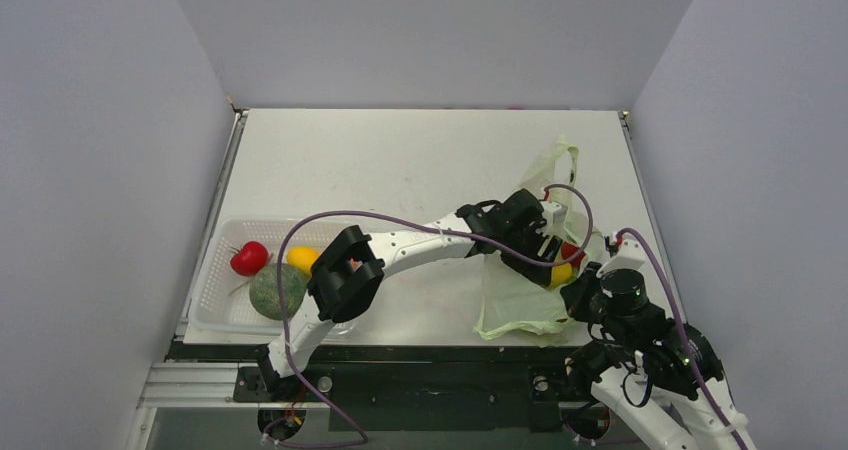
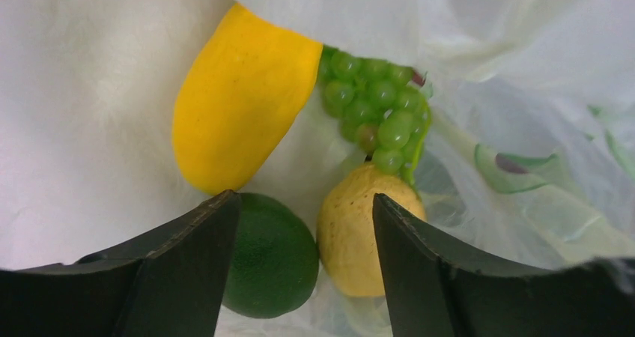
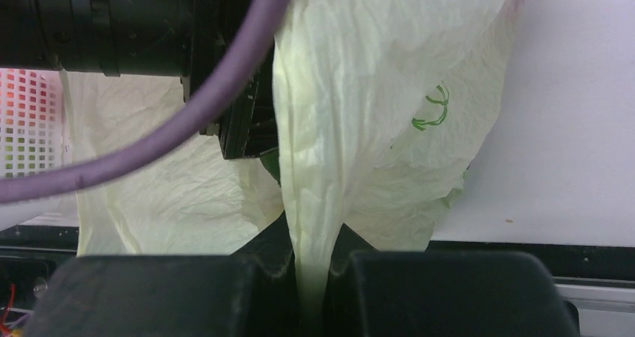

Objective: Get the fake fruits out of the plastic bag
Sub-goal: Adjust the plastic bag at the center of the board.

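Pale yellow-green film: the plastic bag [image 1: 518, 310] lies crumpled on the right side of the table [image 1: 400, 160], with the left arm reaching into its mouth.
Tool, right: right gripper [image 3: 311, 251] is pressed together on a fold of the bag's film, holding it up.
Tool, left: left gripper [image 2: 302, 206] is inside the bag, fingers spread, gripping nothing.
Fake fruits in bag: lemon [image 2: 352, 236] and lime [image 2: 273, 262] sit touching in the gap. A long yellow fruit [image 2: 239, 97] and grapes [image 2: 374, 108] lie deeper.
Basket [image 1: 215, 270]: far left, well apart from the bag, holding a red fruit [image 1: 249, 258], a yellow fruit [image 1: 302, 258] and a melon [image 1: 277, 290].
Step (judged): about to close on the lemon or lime.
Risk 1: with two glossy round fruits side by side, closing could catch both or squirt one sideways.
Risk 2: loose film lies by the right-hand finger. Pinched along with a fruit, it would drag the bag on lift-out.
Risk 3: if the fold slips, the mouth collapses over the left wrist.
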